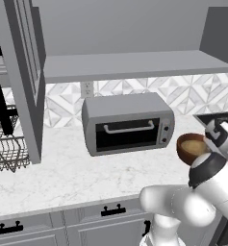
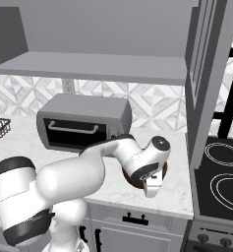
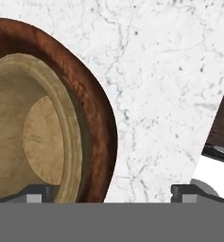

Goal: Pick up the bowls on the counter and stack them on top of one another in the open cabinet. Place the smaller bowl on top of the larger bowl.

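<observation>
The smaller bowl (image 3: 23,137), light tan and shallow, sits nested inside the larger bowl (image 3: 92,94), dark reddish-brown with a thick rim. Both rest on the white marble counter (image 3: 170,71), to the right of the toaster oven; in the left base view the larger bowl (image 1: 184,154) holds the smaller bowl (image 1: 192,144). My gripper (image 3: 108,193) hangs open just above them, one fingertip (image 3: 35,193) over the tan bowl and the other over bare counter, holding nothing. In the right base view my gripper (image 2: 151,188) and arm cover most of the larger bowl (image 2: 130,181). The open cabinet's shelf (image 1: 134,65) runs above.
A grey toaster oven (image 1: 127,122) stands at the back of the counter under the shelf. The tall cabinet door (image 2: 206,74) hangs open at the right, next to the black stove (image 2: 223,172). A wire dish rack (image 1: 5,144) sits at the far left.
</observation>
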Tool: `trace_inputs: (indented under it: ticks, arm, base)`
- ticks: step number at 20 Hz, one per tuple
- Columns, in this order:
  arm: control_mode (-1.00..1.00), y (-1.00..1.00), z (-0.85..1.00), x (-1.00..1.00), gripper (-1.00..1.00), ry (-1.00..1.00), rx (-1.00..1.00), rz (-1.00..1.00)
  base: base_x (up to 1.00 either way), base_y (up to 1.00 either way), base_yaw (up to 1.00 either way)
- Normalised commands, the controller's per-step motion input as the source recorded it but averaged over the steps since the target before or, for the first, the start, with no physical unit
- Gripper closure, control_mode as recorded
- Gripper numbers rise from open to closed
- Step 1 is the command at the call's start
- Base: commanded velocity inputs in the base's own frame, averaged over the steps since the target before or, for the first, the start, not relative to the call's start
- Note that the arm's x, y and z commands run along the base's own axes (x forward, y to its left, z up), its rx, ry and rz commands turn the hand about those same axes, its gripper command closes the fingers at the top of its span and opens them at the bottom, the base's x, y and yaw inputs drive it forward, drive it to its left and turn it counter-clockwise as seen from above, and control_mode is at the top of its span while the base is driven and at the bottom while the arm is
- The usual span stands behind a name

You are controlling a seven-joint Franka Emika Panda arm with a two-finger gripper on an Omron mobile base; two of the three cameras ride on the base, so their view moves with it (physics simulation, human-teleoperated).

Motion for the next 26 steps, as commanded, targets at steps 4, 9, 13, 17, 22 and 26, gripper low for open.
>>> trace_inputs:
  ticks: [4,9,13,17,22,26]
  arm:
    - [-1.00,0.17,-0.27,0.08,-1.00,-0.06,-0.07,0.00]
    - [-1.00,0.14,-0.19,0.20,-1.00,-0.03,-0.06,0.00]
    - [-1.00,0.01,-0.18,0.06,-1.00,0.00,-0.07,0.00]
    - [-1.00,0.03,-0.06,0.00,1.00,0.00,-0.03,0.00]
    - [-1.00,0.00,0.00,0.00,1.00,0.00,0.00,0.00]
    - [-1.00,0.01,0.45,-0.06,1.00,-0.02,0.01,0.00]
  base:
    - [0.00,0.00,0.00]
    - [0.00,0.00,0.00]
    - [0.00,0.00,0.00]
    - [0.00,0.00,0.00]
    - [0.00,0.00,0.00]
    - [0.00,0.00,0.00]
